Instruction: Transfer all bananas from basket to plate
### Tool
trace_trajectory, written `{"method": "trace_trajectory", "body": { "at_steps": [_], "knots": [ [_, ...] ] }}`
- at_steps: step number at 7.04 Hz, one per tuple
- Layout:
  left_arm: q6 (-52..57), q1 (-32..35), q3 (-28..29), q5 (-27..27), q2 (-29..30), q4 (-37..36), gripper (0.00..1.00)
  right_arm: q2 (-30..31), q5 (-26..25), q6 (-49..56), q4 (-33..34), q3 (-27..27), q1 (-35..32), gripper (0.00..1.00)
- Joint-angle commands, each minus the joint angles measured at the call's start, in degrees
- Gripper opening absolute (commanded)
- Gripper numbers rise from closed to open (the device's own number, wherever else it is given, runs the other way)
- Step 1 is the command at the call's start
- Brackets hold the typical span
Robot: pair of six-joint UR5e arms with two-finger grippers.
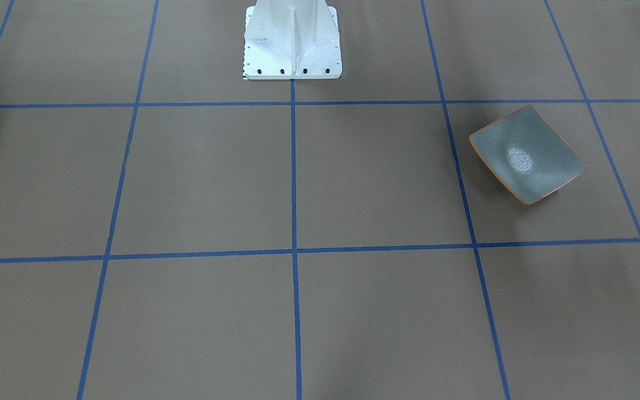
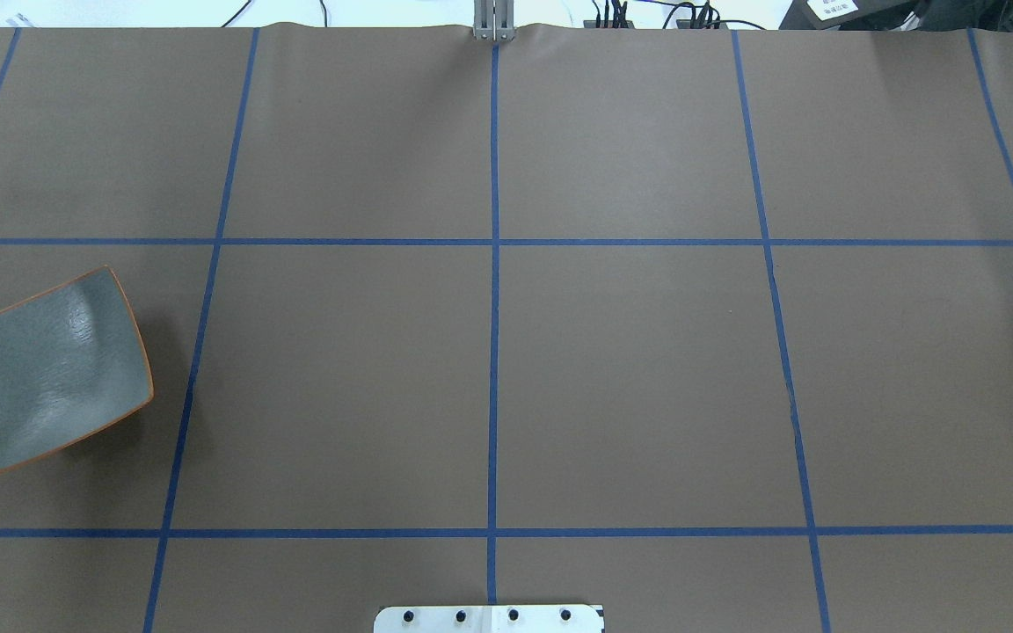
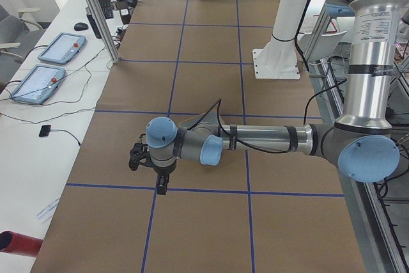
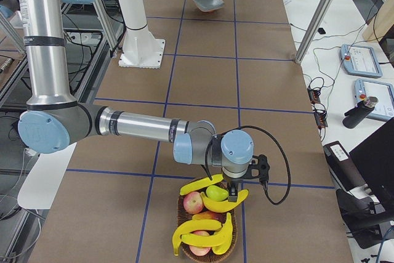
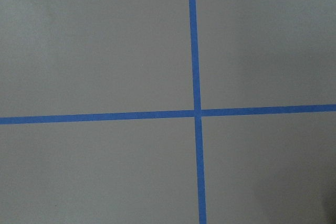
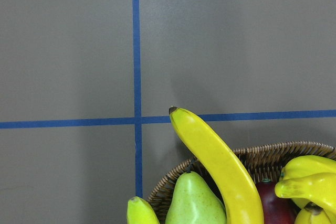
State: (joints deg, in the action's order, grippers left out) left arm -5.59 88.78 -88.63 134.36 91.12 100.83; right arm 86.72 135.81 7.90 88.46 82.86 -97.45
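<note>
Nearest in the right side view is the basket (image 6: 273, 149), at the table's right end. All five bananas (image 4: 198, 231) are in it, packed in with red apples (image 4: 193, 202) and a green pear (image 4: 213, 193). The pear and an apple press against the top bananas. The right claw (image 4: 233, 195) hangs just over the basket, close above a banana. It shows only from the side, so I cannot tell if it is open, but it holds nothing.

The table (image 2: 630, 378) has a brown cover with blue tape (image 2: 494, 264) lines in squares. A white post (image 1: 292, 44) stands at the middle of the robot's edge. Far off toward the left end sits the plate (image 2: 49, 369), turned slantwise to the tape. The left claw (image 3: 161, 187) hangs over a tape cross at that end too. I cannot tell if it is open or shut either. Desks beside the table hold tablets (image 3: 61, 48) and cables.

In the right wrist view one banana leans out over the basket rim. Its length runs from low right to up left, with the dark tip toward a tape cross.
</note>
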Motion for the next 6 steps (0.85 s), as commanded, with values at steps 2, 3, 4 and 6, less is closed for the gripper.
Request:
{"method": "trace_trajectory", "body": {
  "at_steps": [2,3,4,6],
  "knots": [
    [-0.04,-0.01,-0.14,0.03,0.03,0.24,1.0,-0.41,-0.9,14.03,4.36,-8.01,-5.46,1.0],
    [-0.39,-0.09,-0.05,0.12,-0.06,2.07,1.0,-2.59,-0.99,15.64,3.83,-13.63,-6.0,1.0],
    [-0.48,-0.09,-0.05,0.12,-0.15,2.44,1.0,-2.78,-1.08,15.74,3.83,-16.04,-6.0,1.0],
    [-0.48,-0.09,-0.05,0.03,-0.06,2.53,1.0,-2.78,-5.19,15.92,3.74,-17.54,-6.0,1.0]
  ]
}}
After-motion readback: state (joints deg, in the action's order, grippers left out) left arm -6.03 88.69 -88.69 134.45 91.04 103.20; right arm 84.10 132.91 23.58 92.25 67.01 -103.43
